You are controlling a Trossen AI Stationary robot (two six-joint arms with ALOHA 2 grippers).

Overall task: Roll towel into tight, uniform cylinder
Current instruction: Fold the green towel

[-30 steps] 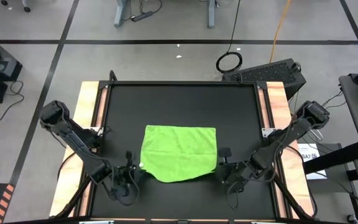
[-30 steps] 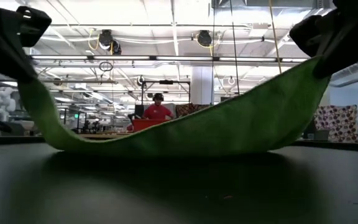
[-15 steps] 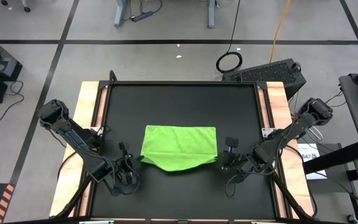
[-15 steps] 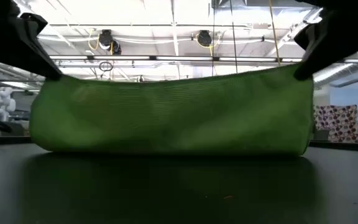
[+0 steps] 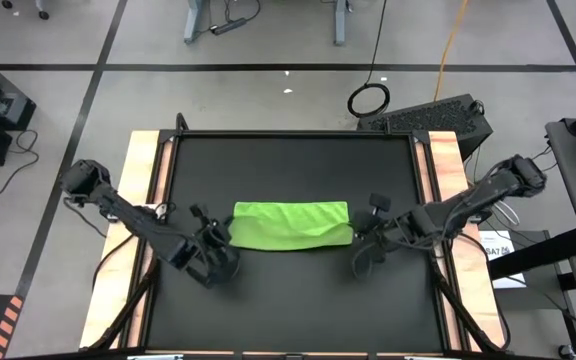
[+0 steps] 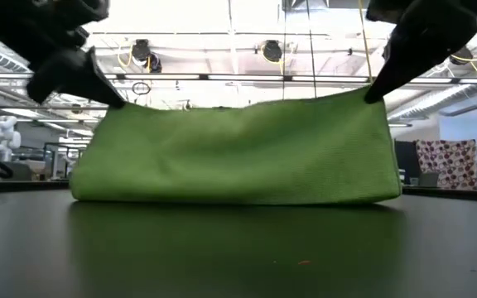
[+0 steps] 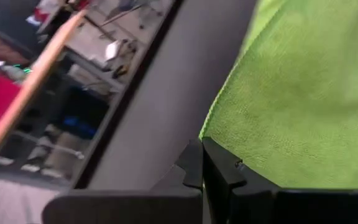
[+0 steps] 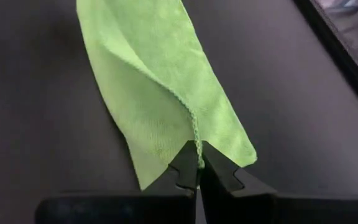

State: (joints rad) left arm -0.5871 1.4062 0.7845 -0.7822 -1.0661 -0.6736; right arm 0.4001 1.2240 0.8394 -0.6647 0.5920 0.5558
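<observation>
Bright, even light from overhead in the high view, and the black table (image 5: 288, 300) soaks it up with barely a shadow. Down low, the ceiling lamps (image 6: 272, 51) at twelve o'clock flare white, throwing both arms into silhouette, and a soft dark shadow sits under the towel (image 6: 238, 153). Left wrist view: background at nine o'clock smeared and out of focus. Right wrist view: crisp weave, slight blur at one o'clock.

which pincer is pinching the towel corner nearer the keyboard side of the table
The right pincer, shut on the towel at its right end. The left pincer grips the opposite end.
</observation>
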